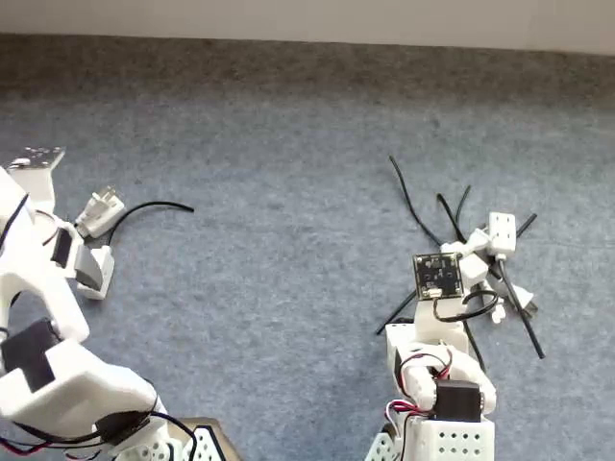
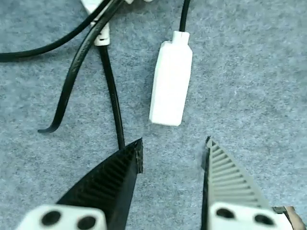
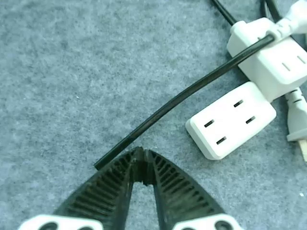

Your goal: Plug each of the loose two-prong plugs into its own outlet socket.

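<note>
Left pincer (image 2: pixel 172 146) partly open and empty, near a white socket block (image 2: pixel 171 84). Right pincer (image 3: pixel 143 157) closed, empty, beside a black cable (image 3: pixel 192 91).

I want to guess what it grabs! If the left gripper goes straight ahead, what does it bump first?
Probably the white block, lying straight ahead between the open fingers of the left gripper, though depth is unclear.

White plug (image 1: pixel 99 206) lies loose, close to white sockets (image 1: pixel 501 233).
</note>
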Action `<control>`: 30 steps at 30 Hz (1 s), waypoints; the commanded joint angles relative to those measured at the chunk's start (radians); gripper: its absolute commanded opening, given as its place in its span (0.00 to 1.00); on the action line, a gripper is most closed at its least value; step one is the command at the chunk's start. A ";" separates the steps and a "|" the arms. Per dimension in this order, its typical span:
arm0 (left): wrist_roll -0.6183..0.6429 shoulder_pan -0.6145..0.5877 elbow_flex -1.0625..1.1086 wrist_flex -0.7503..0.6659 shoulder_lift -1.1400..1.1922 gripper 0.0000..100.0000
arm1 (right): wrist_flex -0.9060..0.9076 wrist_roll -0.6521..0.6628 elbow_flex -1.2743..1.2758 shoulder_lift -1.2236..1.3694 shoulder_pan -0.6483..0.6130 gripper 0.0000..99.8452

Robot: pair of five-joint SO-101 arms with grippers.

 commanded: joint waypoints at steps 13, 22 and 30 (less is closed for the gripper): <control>0.046 0.027 -0.041 -0.193 0.156 0.21 | 0.004 -0.003 0.143 -0.013 0.008 0.01; 0.048 0.056 -0.036 -0.241 0.194 0.07 | 0.004 -0.003 0.143 -0.013 0.008 0.01; 0.046 0.168 -0.094 -0.230 0.186 0.00 | 0.004 -0.003 0.143 -0.013 0.008 0.01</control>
